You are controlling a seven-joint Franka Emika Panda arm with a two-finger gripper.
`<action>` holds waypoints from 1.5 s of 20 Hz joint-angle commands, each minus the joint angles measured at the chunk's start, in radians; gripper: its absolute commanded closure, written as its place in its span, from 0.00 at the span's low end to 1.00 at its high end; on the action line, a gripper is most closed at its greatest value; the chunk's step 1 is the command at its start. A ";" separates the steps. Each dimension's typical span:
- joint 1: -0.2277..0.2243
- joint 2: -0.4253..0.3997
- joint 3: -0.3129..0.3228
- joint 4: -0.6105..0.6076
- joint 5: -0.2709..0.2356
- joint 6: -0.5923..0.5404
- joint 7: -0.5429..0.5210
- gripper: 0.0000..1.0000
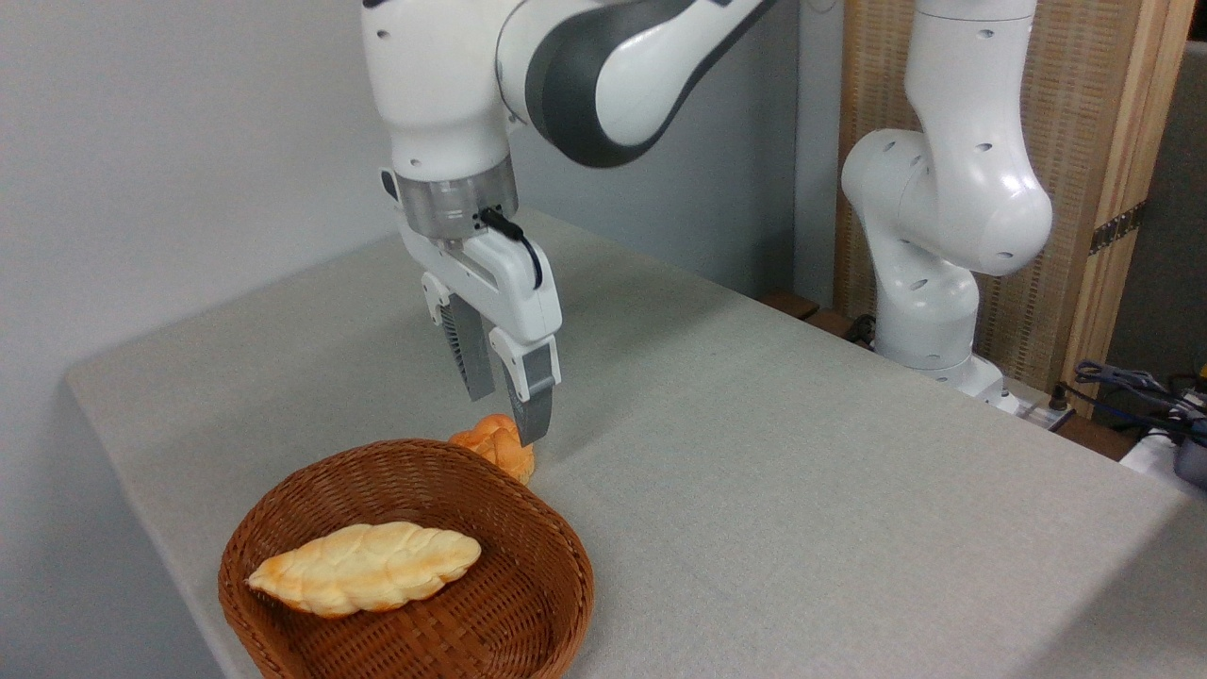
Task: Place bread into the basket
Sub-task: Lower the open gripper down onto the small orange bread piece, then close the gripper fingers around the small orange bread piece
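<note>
While bread (494, 446) sits behind basket (405, 566) rim, open gripper (504, 415) hangs above, seemingly not gripping.

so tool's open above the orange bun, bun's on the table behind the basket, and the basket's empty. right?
Not quite: the basket isn't empty. The camera view shows a pale braided loaf lying inside it. The rest holds: the tool is open above the orange bun, which sits on the table just behind the basket.

Pale braided loaf (366, 568) lying lengthwise, grey cloth-covered table (801, 453), plain grey wall (170, 141) behind, wood-framed woven panel (1113, 141) at right, cables (1132, 382) by far right edge.
</note>
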 commanded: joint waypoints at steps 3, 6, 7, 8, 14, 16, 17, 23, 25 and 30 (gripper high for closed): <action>-0.058 -0.018 0.006 -0.100 -0.023 0.121 -0.019 0.00; -0.069 -0.004 0.006 -0.110 -0.021 0.154 -0.018 0.00; -0.069 0.007 0.006 -0.111 -0.021 0.155 -0.016 0.00; -0.071 0.014 0.006 -0.111 -0.020 0.156 -0.015 0.00; -0.071 0.037 0.006 -0.110 -0.008 0.208 -0.009 0.00; -0.071 0.045 0.006 -0.110 -0.008 0.217 -0.009 0.00; -0.074 0.048 0.004 -0.110 -0.008 0.217 -0.009 0.00; -0.089 0.056 0.004 -0.110 -0.004 0.214 -0.001 0.50; -0.089 0.054 0.004 -0.110 -0.004 0.210 -0.001 0.64; -0.089 0.050 0.004 -0.110 -0.006 0.208 -0.001 0.62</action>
